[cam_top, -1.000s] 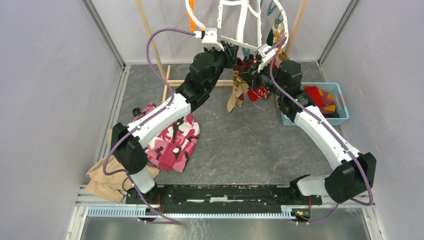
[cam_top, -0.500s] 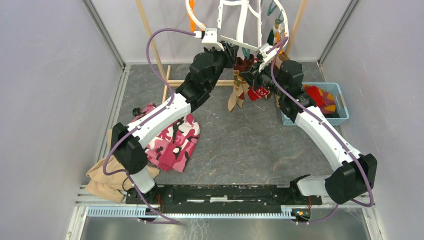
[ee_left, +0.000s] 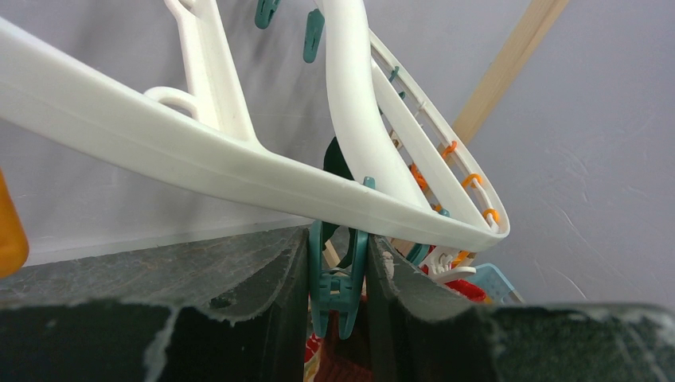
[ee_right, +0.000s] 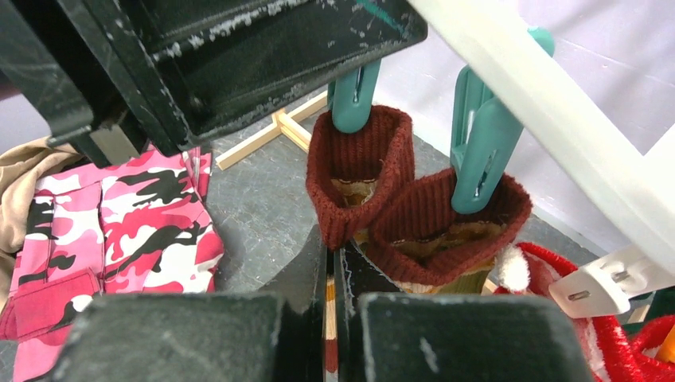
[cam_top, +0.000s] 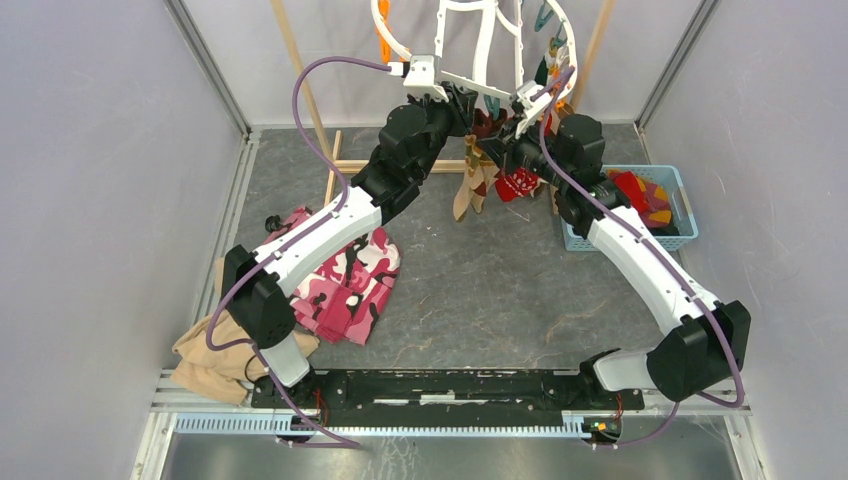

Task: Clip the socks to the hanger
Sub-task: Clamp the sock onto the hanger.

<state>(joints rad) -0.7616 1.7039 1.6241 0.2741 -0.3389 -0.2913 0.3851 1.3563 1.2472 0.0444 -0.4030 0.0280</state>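
**Maroon-cuffed sock held at a teal clip under the hanger**

The maroon-cuffed sock (ee_right: 358, 155) hangs with the top of its cuff at the lower end of a teal clip (ee_right: 354, 91). That clip dangles from the white hanger (ee_right: 549, 103), which is up at the far side of the cell, above the table (cam_top: 480, 290). The right gripper (ee_right: 334, 251) has its fingers pressed together on the cuff's lower edge. The left gripper (ee_left: 340, 247) has its fingers clamped on the sides of the teal clip, just under the hanger's rim. Just beside the first sock, a second maroon-cuffed sock (ee_right: 446, 227) hangs from another teal clip (ee_right: 477, 151). Red socks (cam_top: 635, 195) lie in the blue basket (cam_top: 640, 243) on the right. A pink camouflage cloth (cam_top: 345, 280) and a tan cloth (cam_top: 205, 360) lie on the left.
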